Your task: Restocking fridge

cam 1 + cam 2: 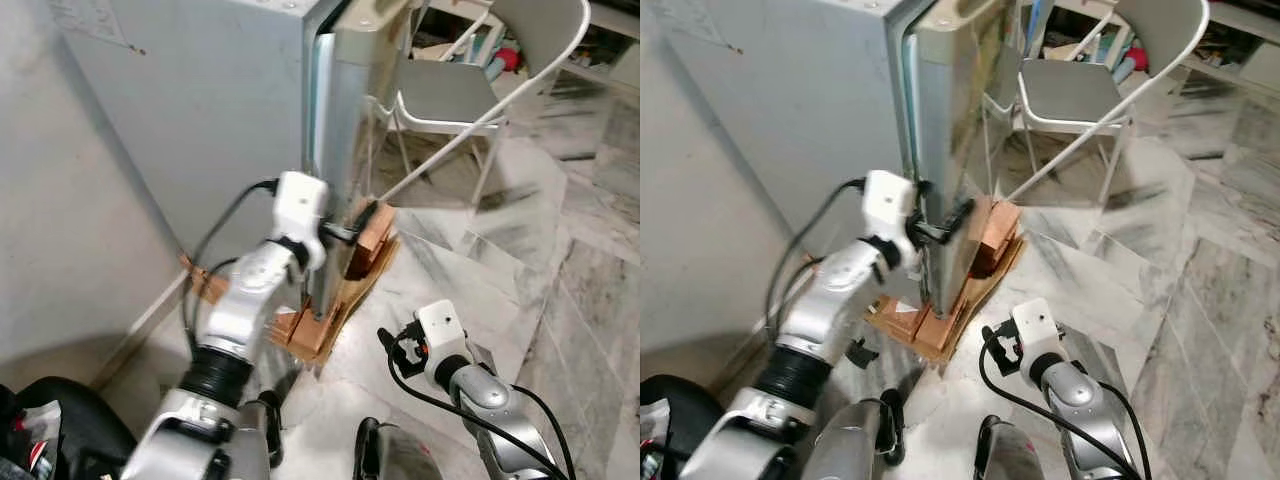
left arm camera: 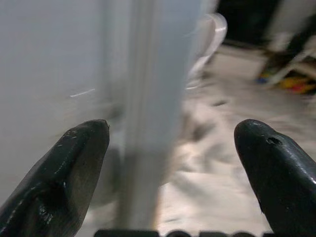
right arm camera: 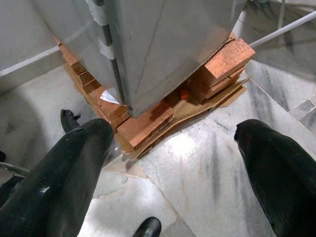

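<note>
Left gripper (image 1: 345,236) at the fridge (image 1: 230,110) door edge, right gripper (image 3: 173,143) hanging low in front of it

The fridge is a tall silver-grey box standing on red bricks (image 3: 224,59) and flattened cardboard (image 3: 207,106) over a marble floor (image 1: 520,250), and its door (image 1: 955,130) is slightly ajar. The left arm reaches up to the door's free edge, fingers spread wide either side of that edge in the wrist view, not clamped on anything as far as I can see. The right gripper sits lower, in front of the fridge's base, fingers wide apart and holding nothing, pointing down at the bricks. A white folding chair (image 1: 470,85) stands beyond the fridge. There's a paper label on the fridge's top corner but the writing is way too small and blurry to read
</note>
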Motion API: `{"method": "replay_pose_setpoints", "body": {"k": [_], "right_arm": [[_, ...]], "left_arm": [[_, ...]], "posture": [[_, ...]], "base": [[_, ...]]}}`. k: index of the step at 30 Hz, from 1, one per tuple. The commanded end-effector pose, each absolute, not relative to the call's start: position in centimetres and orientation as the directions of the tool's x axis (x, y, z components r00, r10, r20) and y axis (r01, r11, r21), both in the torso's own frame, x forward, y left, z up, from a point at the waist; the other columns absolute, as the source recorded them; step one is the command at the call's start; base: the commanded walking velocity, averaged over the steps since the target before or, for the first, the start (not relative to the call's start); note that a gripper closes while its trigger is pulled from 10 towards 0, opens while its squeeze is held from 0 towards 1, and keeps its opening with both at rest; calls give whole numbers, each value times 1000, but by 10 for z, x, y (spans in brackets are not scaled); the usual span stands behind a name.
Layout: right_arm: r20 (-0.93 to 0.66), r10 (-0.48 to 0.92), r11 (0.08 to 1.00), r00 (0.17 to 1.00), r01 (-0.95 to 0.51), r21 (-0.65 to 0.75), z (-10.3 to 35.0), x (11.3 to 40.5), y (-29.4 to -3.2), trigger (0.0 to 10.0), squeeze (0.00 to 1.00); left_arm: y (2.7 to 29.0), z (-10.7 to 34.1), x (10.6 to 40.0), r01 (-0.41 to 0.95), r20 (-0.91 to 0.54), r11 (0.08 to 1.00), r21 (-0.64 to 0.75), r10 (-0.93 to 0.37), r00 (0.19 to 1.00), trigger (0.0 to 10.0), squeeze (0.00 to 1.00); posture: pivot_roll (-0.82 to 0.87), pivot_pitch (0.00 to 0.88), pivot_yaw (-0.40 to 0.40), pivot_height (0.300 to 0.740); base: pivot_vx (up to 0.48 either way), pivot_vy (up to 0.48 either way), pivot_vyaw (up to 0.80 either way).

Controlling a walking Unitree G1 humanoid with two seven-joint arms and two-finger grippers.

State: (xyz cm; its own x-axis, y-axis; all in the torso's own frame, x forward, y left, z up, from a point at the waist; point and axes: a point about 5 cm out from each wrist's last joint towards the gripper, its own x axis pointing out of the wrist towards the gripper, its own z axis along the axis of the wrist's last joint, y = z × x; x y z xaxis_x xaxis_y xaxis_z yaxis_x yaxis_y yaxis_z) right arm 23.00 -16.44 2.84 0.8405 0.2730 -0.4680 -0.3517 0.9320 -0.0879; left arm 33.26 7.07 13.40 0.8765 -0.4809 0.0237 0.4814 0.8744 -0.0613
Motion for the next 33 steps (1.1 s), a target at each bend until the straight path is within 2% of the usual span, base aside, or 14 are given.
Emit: {"method": "replay_pose_setpoints", "body": {"k": [1, 3, 7, 15, 19, 27, 29, 30, 33], "right_arm": [[-469, 277, 932, 839, -353, -82, 30, 229, -165, 10000, 0], [-466, 280, 931, 839, -356, -81, 32, 231, -164, 10000, 0], [-463, 281, 931, 840, -356, -80, 34, 231, -162, 10000, 0], [-468, 269, 934, 842, -347, -87, 36, 229, -161, 10000, 0], [-466, 270, 936, 843, -344, -80, 37, 228, -161, 10000, 0], [-474, 276, 936, 836, -347, -68, 36, 224, -162, 10000, 0], [-477, 275, 936, 835, -346, -66, 34, 224, -163, 10000, 0], [-477, 275, 936, 835, -346, -66, 34, 224, -163, 10000, 0], [-488, 268, 938, 831, -340, -64, 30, 225, -166, 10000, 0]], "left_arm": [[77, 129, 336, 438, 6, 898, -42, -438, 899, 10000, 0], [89, 127, 344, 390, -9, 920, -38, -391, 920, 10000, 0], [90, 131, 350, 386, -1, 922, -33, -386, 922, 10000, 0], [71, 141, 356, 458, 40, 888, -43, -456, 889, 10000, 0], [67, 140, 350, 474, 57, 879, -57, -471, 880, 10000, 0], [87, 111, 318, 408, 22, 910, -74, -408, 913, 10000, 0], [104, 97, 295, 347, -7, 935, -74, -348, 937, 10000, 0], [104, 97, 295, 347, -7, 935, -74, -348, 937, 10000, 0], [135, 79, 264, 215, -60, 976, -46, -218, 974, 10000, 0]], "posture": [[106, 127, -34, 740], [105, 127, -34, 740], [98, 126, -30, 740], [87, 129, -20, 740], [86, 130, -20, 740], [87, 138, -8, 740], [87, 140, -5, 740], [87, 140, -5, 740], [88, 142, -8, 740]], "base": [[0, 0, 0], [0, 0, 0], [0, 0, 0], [0, 0, 0], [0, 0, -756], [0, 0, -473], [0, 0, 0], [0, 0, 0], [0, 0, 0]]}}
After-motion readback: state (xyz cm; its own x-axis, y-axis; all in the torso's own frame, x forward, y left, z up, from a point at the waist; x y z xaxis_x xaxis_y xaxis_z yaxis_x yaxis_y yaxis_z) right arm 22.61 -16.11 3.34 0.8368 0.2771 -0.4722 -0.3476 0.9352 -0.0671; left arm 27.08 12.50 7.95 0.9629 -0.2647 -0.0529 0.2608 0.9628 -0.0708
